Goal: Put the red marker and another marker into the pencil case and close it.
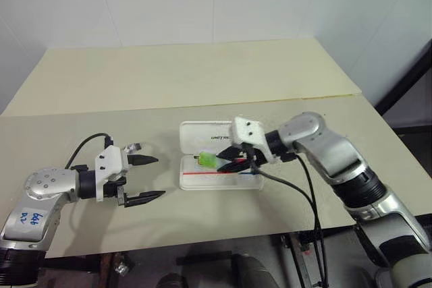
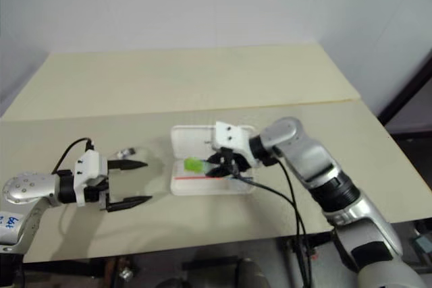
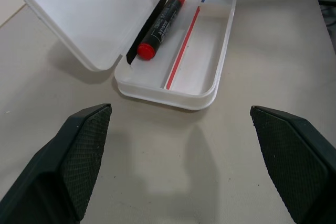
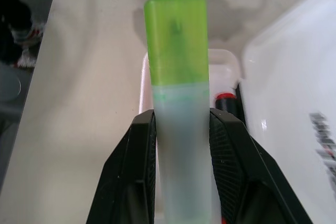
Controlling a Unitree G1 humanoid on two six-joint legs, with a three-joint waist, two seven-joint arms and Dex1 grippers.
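Presently, stage: one marker sits in the case, the second hangs above it.
Right tool (image 1: pixel 233 160): clamped on the green highlighter (image 4: pixel 176 51), held over the open tray.
Left tool (image 1: pixel 145 179): fingers spread wide, gripping nothing, near the case's left end, apart from it.
Case (image 3: pixel 207 77): white, lid (image 3: pixel 79 9) thrown back, lying on the bench (image 1: pixel 202 79).
Red marker (image 3: pixel 163 23): lying in the tray beside the hinge.
Risk one: if released crosswise, the highlighter could rest on the rim or on the red marker, so the lid would likely jam.
Risk two: a light case may slide or tip when the lid is pushed, since nothing steadies it.
Surface: pale beige, matt, two boards meeting at a seam behind the case.
Room: plain white walls close behind.
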